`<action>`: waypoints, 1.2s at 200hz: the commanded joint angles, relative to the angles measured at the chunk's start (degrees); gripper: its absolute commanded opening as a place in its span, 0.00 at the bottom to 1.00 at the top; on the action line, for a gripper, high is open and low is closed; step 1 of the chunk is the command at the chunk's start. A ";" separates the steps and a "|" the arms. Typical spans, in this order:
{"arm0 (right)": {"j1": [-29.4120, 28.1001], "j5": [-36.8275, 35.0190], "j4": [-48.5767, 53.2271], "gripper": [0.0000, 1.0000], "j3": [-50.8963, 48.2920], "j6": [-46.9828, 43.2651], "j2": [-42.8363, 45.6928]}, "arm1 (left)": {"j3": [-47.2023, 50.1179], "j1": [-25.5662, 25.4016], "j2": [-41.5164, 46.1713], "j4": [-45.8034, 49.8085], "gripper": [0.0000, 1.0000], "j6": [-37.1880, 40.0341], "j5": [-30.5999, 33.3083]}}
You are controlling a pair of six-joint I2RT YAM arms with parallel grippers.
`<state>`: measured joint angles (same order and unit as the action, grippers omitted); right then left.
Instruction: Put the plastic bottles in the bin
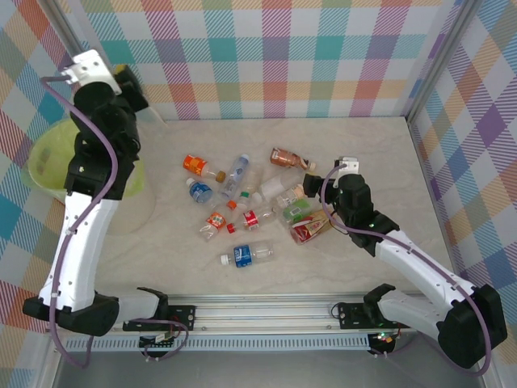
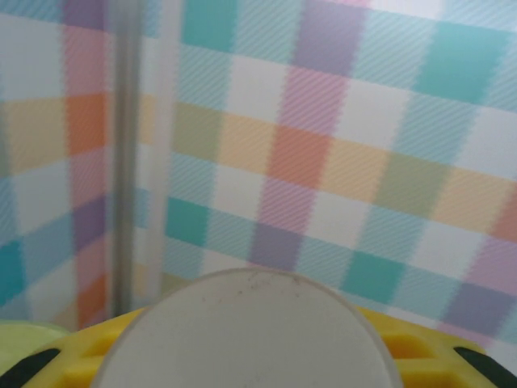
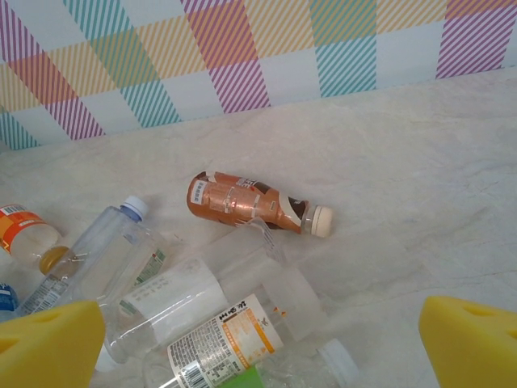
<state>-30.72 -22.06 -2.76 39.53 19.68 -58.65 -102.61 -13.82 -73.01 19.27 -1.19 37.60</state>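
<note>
Small plastic bottles [image 1: 250, 206] lie scattered mid-table, well apart from the green-lined bin [image 1: 44, 166] at left. The right gripper [image 3: 260, 343] hovers wide open above them, ready to pick. The left gripper [image 1: 129, 81], raised near the bin, apparently clamps one bottle [image 2: 250, 331].

Beyond the right pincer [image 3: 260, 343] the table [image 3: 420, 162] looked matt, faintly marbled. Near its matt yellow foam-like pads [image 3: 48, 343], the plastic bottles [image 3: 121, 259] were clear, glossy, crinkled. The bottle [image 2: 258, 323] in the left pincer [image 2: 246, 364] showed a cloudy, scuffed base; the bin [image 1: 48, 166] below wore translucent plastic film.
</note>
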 commanded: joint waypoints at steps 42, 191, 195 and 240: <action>0.14 -1.10 -1.19 1.00 -0.89 2.09 2.30 | -0.36 20.34 -4.49 2.05 0.00 -7.60 2.65; 0.13 -2.51 2.92 1.00 -0.92 1.93 3.86 | 16.90 29.33 -10.44 10.31 0.29 -32.22 -20.82; 0.13 -2.59 3.04 1.00 -0.90 1.94 3.81 | 16.76 29.33 -10.60 10.35 0.31 -32.02 -20.66; 0.13 -3.34 4.25 1.00 -1.63 3.01 3.36 | 15.75 29.32 -10.08 9.72 0.58 -29.69 -21.72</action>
<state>-30.72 -24.12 1.10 38.94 20.99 -55.31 -85.73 15.27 -83.96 30.04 -31.11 18.04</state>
